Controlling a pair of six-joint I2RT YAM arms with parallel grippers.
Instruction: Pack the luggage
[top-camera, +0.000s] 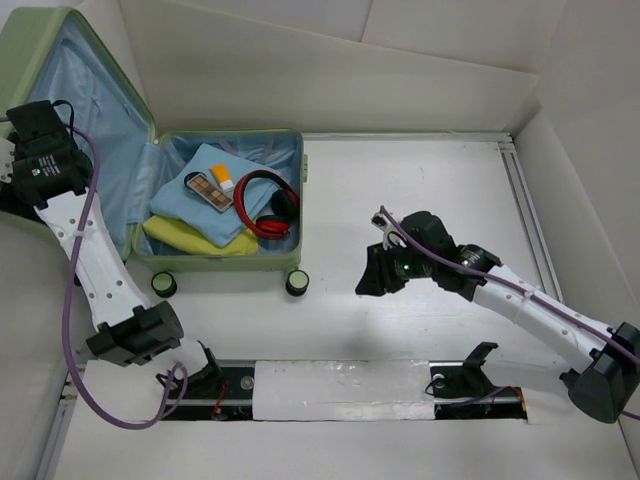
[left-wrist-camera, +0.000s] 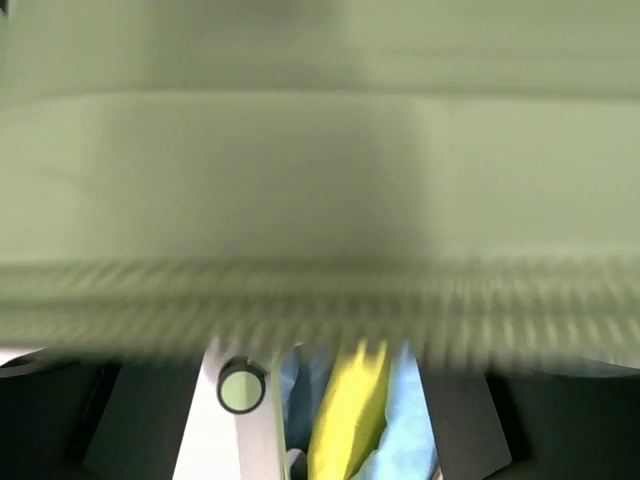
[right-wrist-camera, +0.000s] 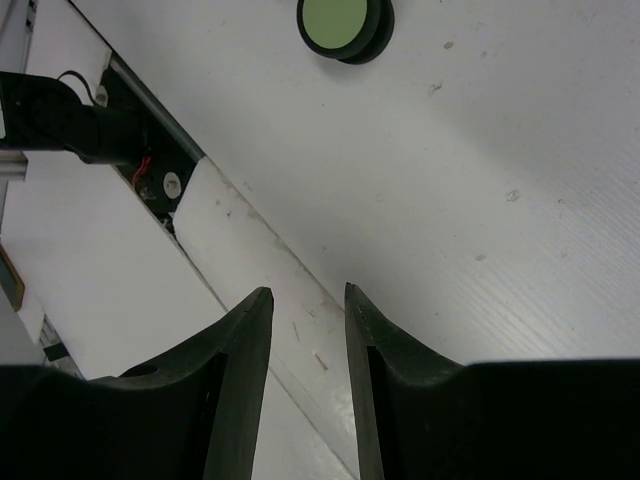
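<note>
The luggage (top-camera: 225, 262), a pale green hard-shell case, lies open at the back left with its blue-lined lid (top-camera: 90, 90) raised. Inside it lie red headphones (top-camera: 270, 205), a make-up palette (top-camera: 208, 190), an orange-and-white tube (top-camera: 224, 181), a light blue cloth (top-camera: 190, 205) and a yellow cloth (top-camera: 185, 237). My left gripper (top-camera: 55, 140) is at the lid's near edge. In the left wrist view the blurred green lid (left-wrist-camera: 320, 170) covers its fingertips, and the fingers (left-wrist-camera: 140, 420) stand wide apart. My right gripper (top-camera: 378, 272) (right-wrist-camera: 308, 295) hovers open and empty over the table, right of the case.
Two green wheels (top-camera: 164, 285) (top-camera: 297, 283) face the near edge; one of them (right-wrist-camera: 343, 22) shows in the right wrist view and one (left-wrist-camera: 241, 387) in the left. A white taped strip (top-camera: 340, 390) spans the slot between the arm bases. White walls enclose the table.
</note>
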